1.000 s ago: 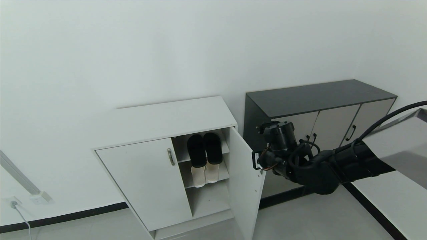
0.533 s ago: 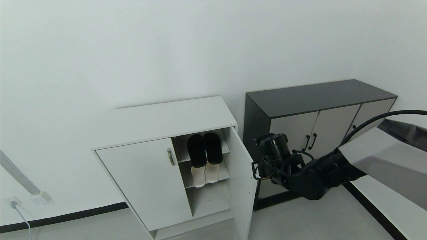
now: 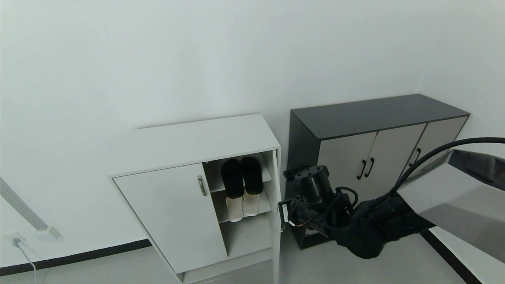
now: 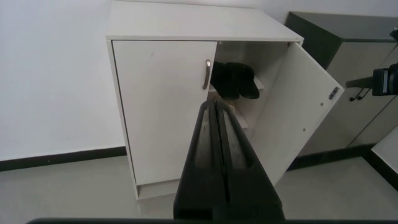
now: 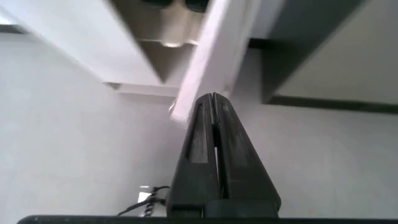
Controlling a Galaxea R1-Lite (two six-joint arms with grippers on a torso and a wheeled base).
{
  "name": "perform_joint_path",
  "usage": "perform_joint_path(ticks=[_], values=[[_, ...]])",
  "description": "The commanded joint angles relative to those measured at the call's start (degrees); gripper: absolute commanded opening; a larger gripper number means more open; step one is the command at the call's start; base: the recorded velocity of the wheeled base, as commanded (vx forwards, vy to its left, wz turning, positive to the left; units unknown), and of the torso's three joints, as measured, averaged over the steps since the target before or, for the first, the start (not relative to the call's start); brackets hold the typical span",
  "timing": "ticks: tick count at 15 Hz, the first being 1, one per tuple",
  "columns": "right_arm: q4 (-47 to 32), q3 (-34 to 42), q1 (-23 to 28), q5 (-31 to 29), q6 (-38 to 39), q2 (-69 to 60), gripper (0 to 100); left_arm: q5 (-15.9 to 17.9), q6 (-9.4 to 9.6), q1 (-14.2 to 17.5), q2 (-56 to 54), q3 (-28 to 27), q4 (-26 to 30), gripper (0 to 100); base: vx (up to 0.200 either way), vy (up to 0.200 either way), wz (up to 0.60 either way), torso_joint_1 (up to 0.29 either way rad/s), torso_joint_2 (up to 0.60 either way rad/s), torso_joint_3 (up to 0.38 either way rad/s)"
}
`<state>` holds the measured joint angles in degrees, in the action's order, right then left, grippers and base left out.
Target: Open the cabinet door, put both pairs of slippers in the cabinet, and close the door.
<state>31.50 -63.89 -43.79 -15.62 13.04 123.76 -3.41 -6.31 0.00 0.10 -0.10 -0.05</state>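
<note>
Two pairs of slippers [image 3: 242,181] sit on the cabinet's [image 3: 197,138] right shelves. The right gripper [image 5: 214,98], closed on nothing, has swung the door [image 3: 277,236] partway closed; only closing remains.

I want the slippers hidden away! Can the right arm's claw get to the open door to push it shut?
Probably yes. The right claw sits shut right by the outer face of the open door, with nothing between them; whether they touch is unclear.
</note>
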Motion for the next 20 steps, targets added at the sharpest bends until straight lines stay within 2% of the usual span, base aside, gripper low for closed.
perform_joint_path(ticks=[1, 7, 15, 20], values=[[0.3, 2.3, -1.3, 1.4, -0.1, -4.7, 0, 0.0, -0.01, 0.0, 0.0, 0.0, 0.0, 0, 0.000, 0.000, 0.00, 0.000, 0.00, 0.000], [0.4, 5.2, -1.3, 2.3, -1.4, -9.8, 0, 0.0, -0.01, 0.0, 0.0, 0.0, 0.0, 0, 0.000, 0.000, 0.00, 0.000, 0.00, 0.000], [1.7, 7.4, -1.3, 3.3, -2.5, -9.6, 0, 0.0, -0.01, 0.0, 0.0, 0.0, 0.0, 0, 0.000, 0.000, 0.60, 0.002, 0.00, 0.002], [2.7, 9.0, -0.2, 2.6, -4.4, -10.6, 0, 0.0, -0.01, 0.0, 0.0, 0.0, 0.0, 0, 0.000, 0.000, 0.00, 0.000, 0.00, 0.000]])
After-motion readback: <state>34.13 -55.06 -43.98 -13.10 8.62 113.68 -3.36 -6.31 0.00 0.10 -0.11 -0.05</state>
